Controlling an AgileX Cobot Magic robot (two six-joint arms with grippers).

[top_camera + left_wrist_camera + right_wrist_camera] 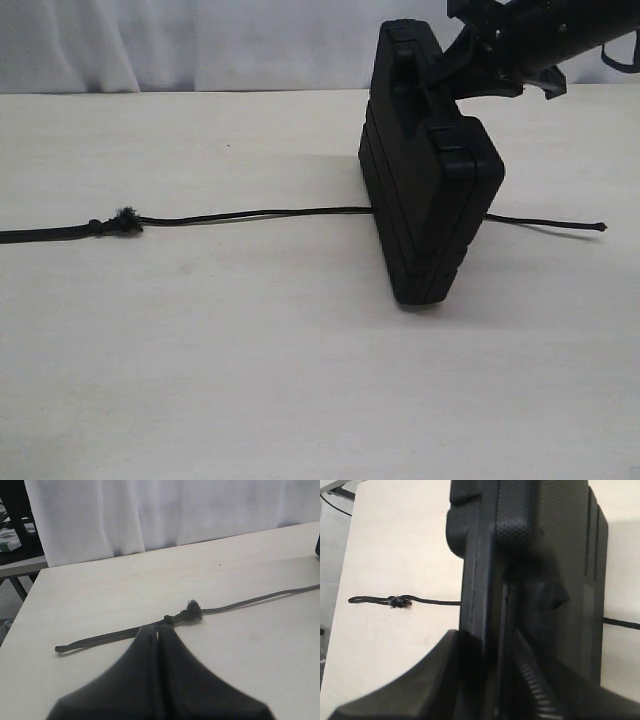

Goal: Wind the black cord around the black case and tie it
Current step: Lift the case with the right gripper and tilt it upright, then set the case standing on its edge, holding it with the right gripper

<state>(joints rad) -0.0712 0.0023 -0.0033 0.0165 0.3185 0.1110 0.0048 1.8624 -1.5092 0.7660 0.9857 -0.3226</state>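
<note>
Exterior: the black case stands on edge on the table, with the black cord running under it.
Left wrist: left gripper fingers together, tips in the air above the table; holding nothing.
Right wrist: right gripper clamps the case at its top edge.

no legible text, no labels, no brand marks, no numbers anywhere
</note>
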